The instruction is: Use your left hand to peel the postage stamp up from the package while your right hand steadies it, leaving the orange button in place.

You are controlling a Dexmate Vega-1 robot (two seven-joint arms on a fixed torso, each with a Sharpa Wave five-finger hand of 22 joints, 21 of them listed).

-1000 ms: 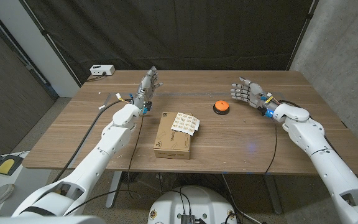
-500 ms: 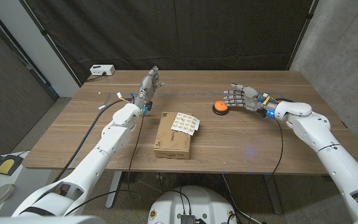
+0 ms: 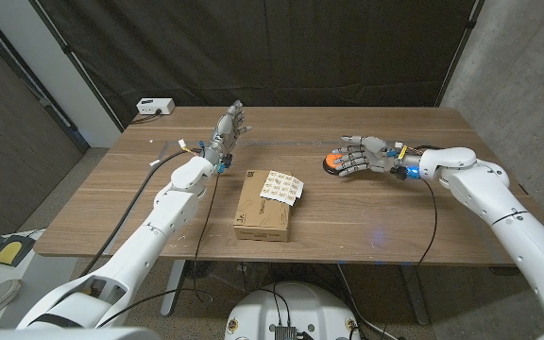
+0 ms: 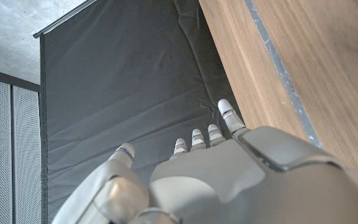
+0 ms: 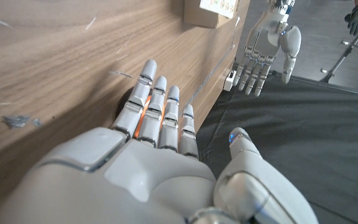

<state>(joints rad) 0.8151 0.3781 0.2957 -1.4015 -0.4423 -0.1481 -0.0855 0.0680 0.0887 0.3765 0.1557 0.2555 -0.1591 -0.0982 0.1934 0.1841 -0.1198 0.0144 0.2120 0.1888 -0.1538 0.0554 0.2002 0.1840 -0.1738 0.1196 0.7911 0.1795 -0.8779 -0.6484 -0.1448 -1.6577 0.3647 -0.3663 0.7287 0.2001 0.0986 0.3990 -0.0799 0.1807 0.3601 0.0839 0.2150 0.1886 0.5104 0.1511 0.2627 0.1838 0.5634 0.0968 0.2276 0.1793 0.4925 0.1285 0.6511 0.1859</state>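
Note:
A brown cardboard package (image 3: 261, 212) lies near the table's front middle. A white postage stamp sheet (image 3: 282, 187) with orange marks covers its far right corner and overhangs the edge. The orange button (image 3: 331, 162) on its black base sits to the package's right. My right hand (image 3: 357, 156) reaches in from the right with fingers stretched out over the button, holding nothing. In the right wrist view orange (image 5: 140, 119) shows between the fingers (image 5: 160, 109) of that hand (image 5: 154, 168). My left hand (image 3: 227, 127) stands upright and open beyond the package's far left, well apart from it.
A small white box (image 3: 154, 107) with a cable sits at the table's back left corner. A black curtain hangs behind the table (image 3: 376, 222). A grey concrete wall rises at the right. In the right wrist view the package (image 5: 211, 11) and left hand (image 5: 267, 43) show beyond the button.
My right hand has swung leftward and lowered from beside the button until its fingers lie over it. The left hand, package and stamp have not moved.

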